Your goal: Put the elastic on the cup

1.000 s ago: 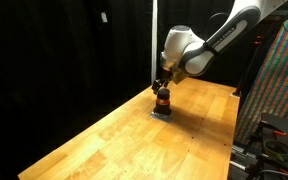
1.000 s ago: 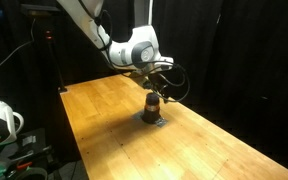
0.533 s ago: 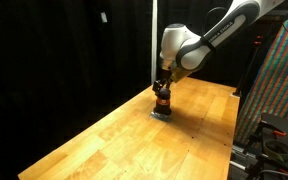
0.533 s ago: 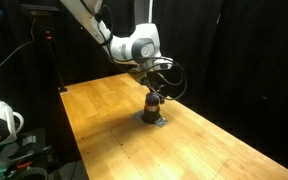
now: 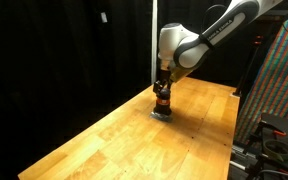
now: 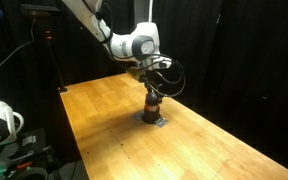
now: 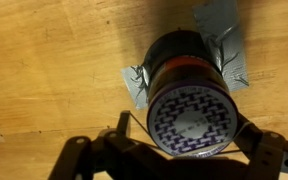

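One small, squat, dark-brown cup (image 7: 189,95) with an orange-red band stands with grey tape at its base on the wooden counter (image 5: 104,140). One claw (image 7: 174,158) hangs directly above the cup, jaws spread wider than it, gripping nothing discernible.

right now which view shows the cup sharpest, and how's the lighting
wrist view: the small dark brown cup with an orange-red band is close and fairly sharp, the claw at the bottom edge dark and soft; in both exterior views the cup is tiny and dim, black backdrop, pale wooden table well lit
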